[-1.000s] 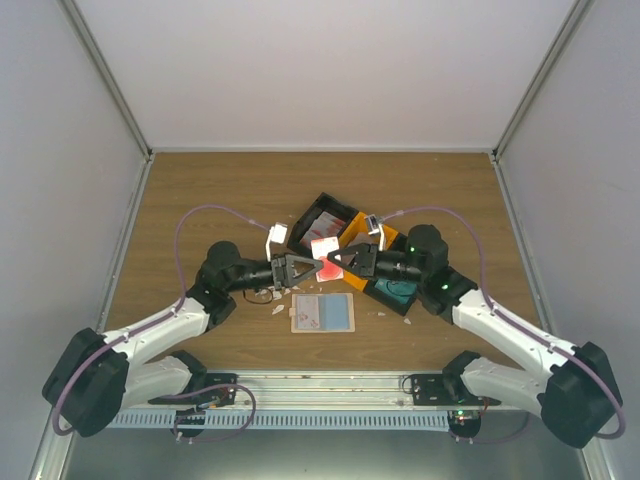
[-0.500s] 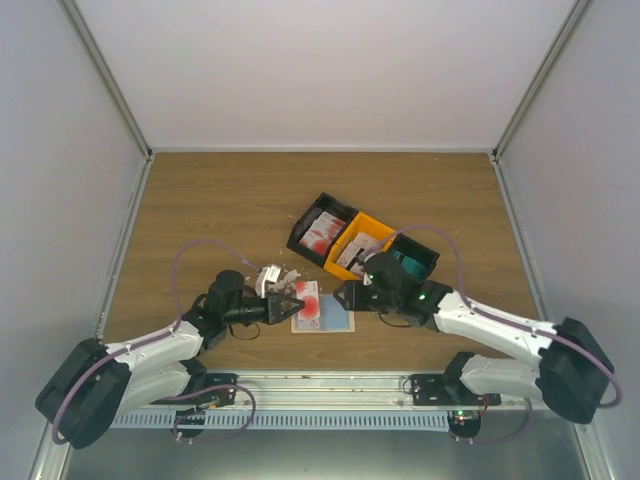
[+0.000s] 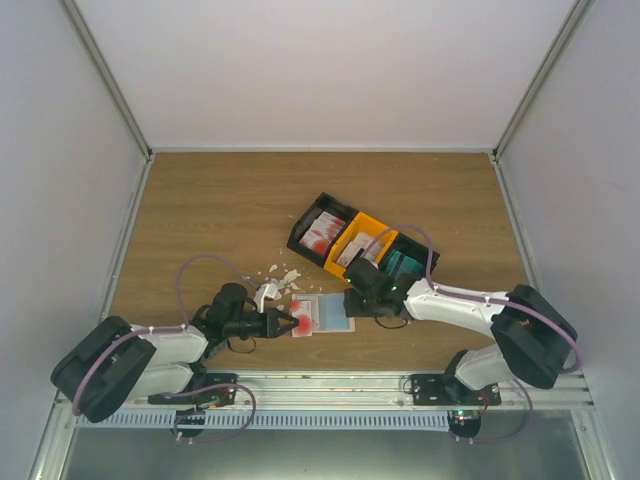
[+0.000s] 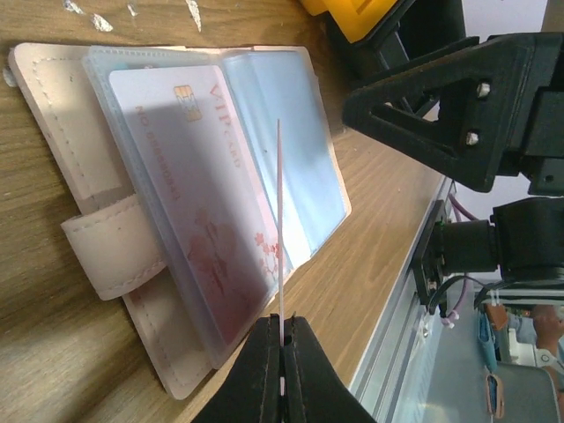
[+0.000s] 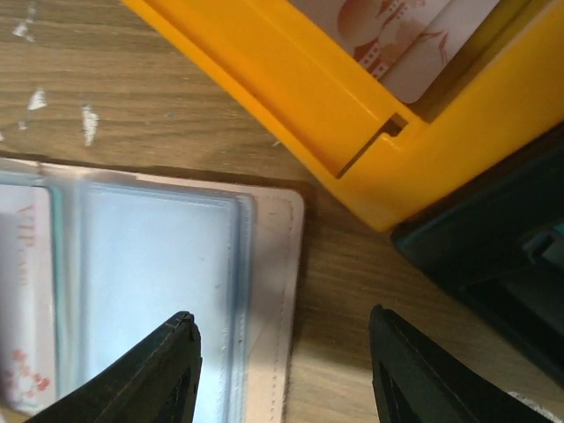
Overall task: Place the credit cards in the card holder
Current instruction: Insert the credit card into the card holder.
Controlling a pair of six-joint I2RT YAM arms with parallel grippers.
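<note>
The card holder (image 3: 335, 312) lies open on the table, its clear sleeves (image 4: 291, 150) facing up. One pale pinkish card (image 4: 189, 176) with red blossoms sits in the left sleeve. My left gripper (image 3: 291, 322) is shut on another credit card (image 4: 279, 220), white with red blotches, held edge-on over the holder's left half. My right gripper (image 5: 282, 357) is open, straddling the holder's right edge (image 5: 269, 291) with nothing between its fingers. More cards (image 5: 397, 31) lie in the orange bin.
A black-and-orange three-bin tray (image 3: 300, 232) stands just behind the holder, and its orange wall (image 5: 326, 97) is close to my right gripper. White scraps (image 3: 280, 275) lie on the wood to the holder's left. The metal rail (image 4: 414, 308) runs along the near table edge.
Both grippers were together on the card above the tray. The right one let go and opened, dropping to the holder's right edge. The left one carried the card down to the holder.
</note>
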